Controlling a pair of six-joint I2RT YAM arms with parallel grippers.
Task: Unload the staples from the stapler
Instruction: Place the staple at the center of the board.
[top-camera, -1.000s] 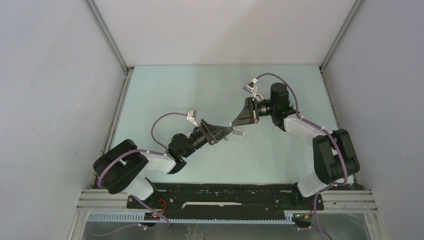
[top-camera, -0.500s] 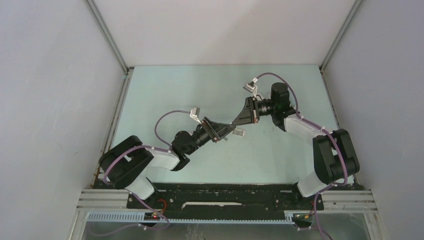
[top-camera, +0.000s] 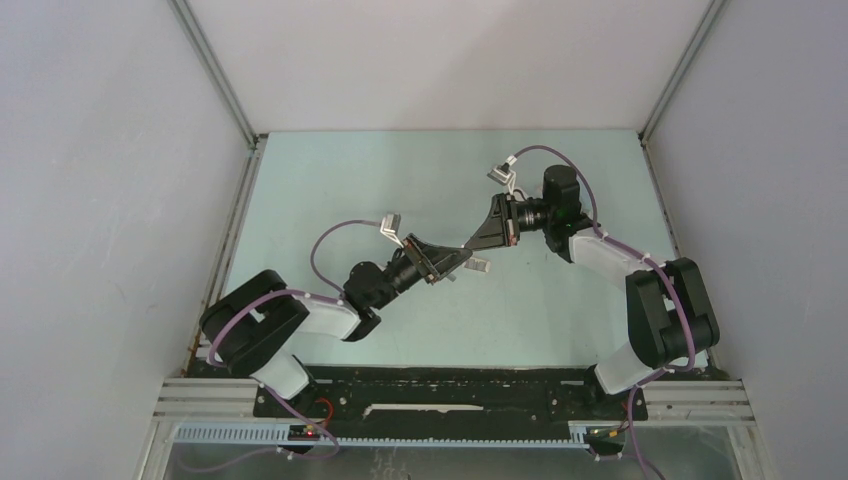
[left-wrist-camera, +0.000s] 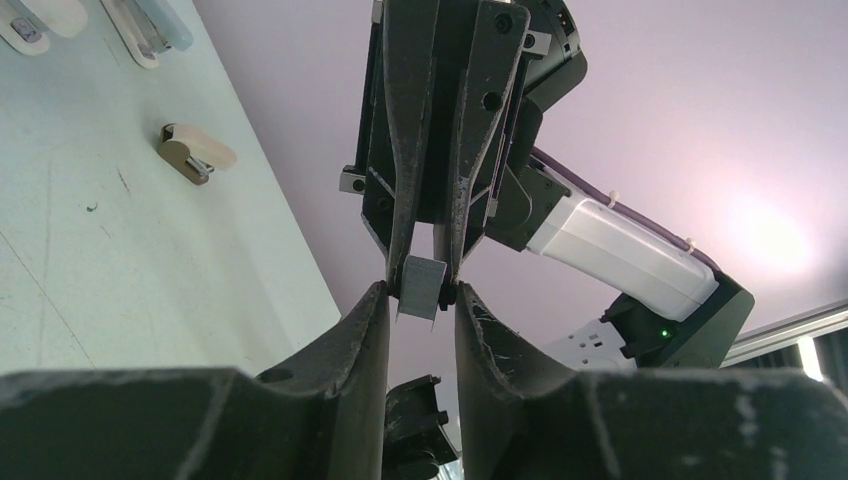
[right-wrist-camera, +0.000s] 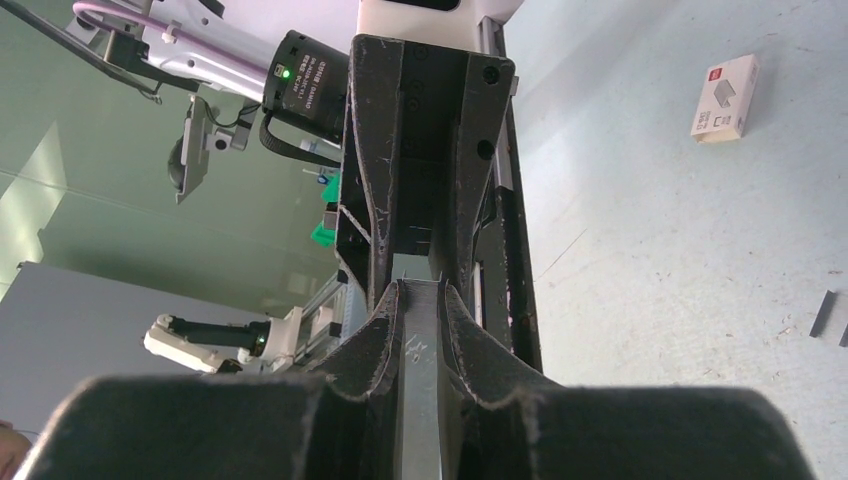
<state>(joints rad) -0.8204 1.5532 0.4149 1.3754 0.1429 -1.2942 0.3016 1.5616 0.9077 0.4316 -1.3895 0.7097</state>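
At table centre, my right gripper (right-wrist-camera: 420, 292) is clamped on the staples (left-wrist-camera: 422, 290). Their long axis runs 2 to 8 o'clock, free end toward 8. My left gripper (top-camera: 458, 260) flanks that end, slightly parted; I cannot tell if it grips it.

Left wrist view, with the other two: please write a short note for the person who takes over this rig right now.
Right gripper: shut on a grey metal bar, held between the two arms.
Left gripper: its jaws flank the end of the same bar; I cannot tell if they pinch it.
On the table: a grey staple strip, a small white box and some other small items.
Done: some staples seem to be out already.
Left: unclear, as is whether both grippers hold the bar; whether it holds more staples is not visible.
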